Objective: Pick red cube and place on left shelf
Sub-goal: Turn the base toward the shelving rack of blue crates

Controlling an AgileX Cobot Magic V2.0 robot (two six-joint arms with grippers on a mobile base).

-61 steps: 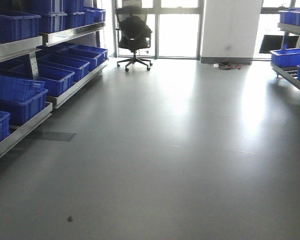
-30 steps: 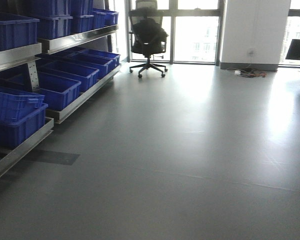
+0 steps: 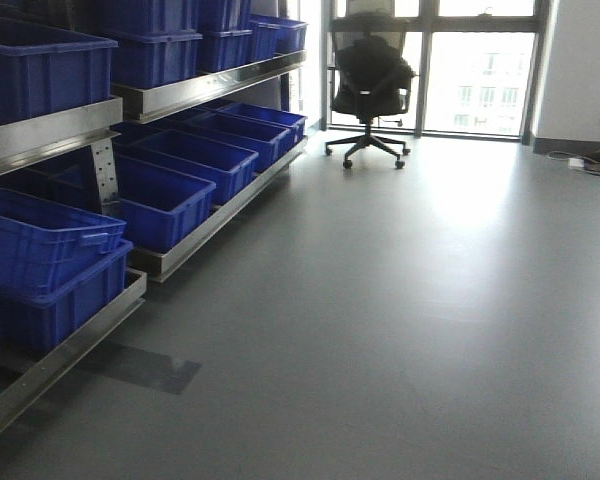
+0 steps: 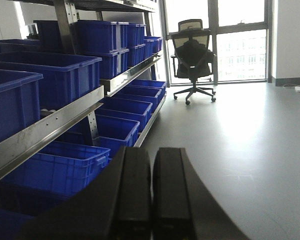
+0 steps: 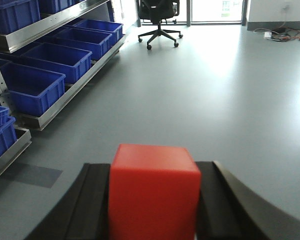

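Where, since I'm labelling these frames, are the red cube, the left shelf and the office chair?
Small plain red cube (image 5: 154, 192): right wrist view, front face.
Steel-framed left shelf with blue crates (image 3: 40, 138): front-facing view, upper front rail.
Black mesh office chair (image 3: 372, 45): front-facing view, backrest.

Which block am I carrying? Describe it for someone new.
In the right wrist view, the left shelf runs along the left. At the bottom edge, the right gripper clamps the red cube: smooth and red, unlike the blue crates.
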